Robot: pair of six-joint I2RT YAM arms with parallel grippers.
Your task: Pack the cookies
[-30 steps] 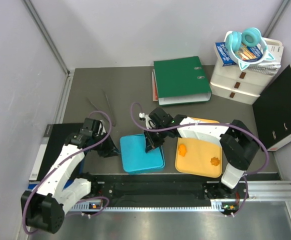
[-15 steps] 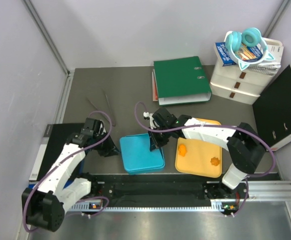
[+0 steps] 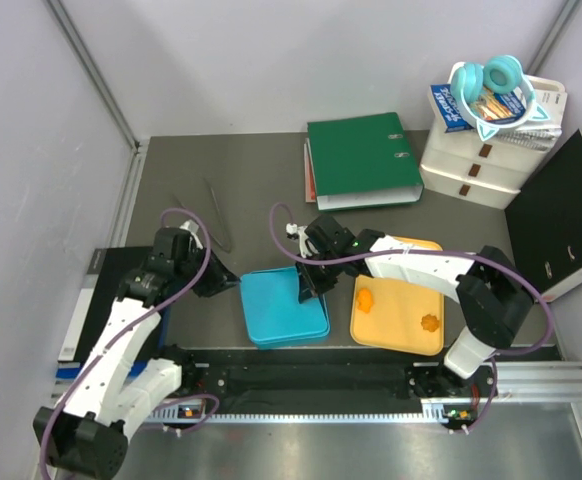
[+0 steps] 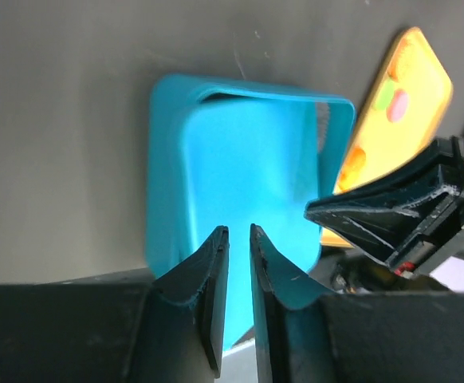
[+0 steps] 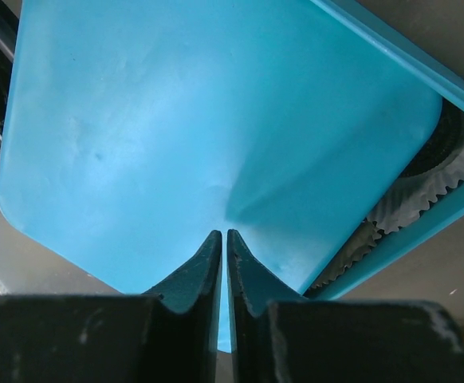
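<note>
From above, the blue lid (image 3: 283,310) lies at the middle of the table's (image 3: 171,180) near edge. Just to its right is the yellow tray (image 3: 401,285), where the cookies (image 3: 366,298) wait unpacked, two orange ones showing on it. The right arm (image 3: 421,265) reaches leftward across the tray's far edge and bends its wrist down, so the right gripper (image 3: 308,290) meets the lid's right edge, probably to seat or shift it. The left arm (image 3: 121,320) stretches up from its base and turns right. That puts the left gripper (image 3: 223,287) just beside the lid's left edge, likely to steady that side.

The left wrist view looks along the lid towards the tray. Its own fingers stand almost together, with a narrow slot between them and nothing in it. The lid rests inside the rim of a blue box (image 4: 162,175), and the cookies show beyond as green, pink and orange spots.

In the right wrist view the fingers are pressed together with their tips against the lid; I cannot tell whether they nip it. Paper liners (image 5: 423,187) peek from under the lid's right corner, so the lid sits askew, not closed.
</note>
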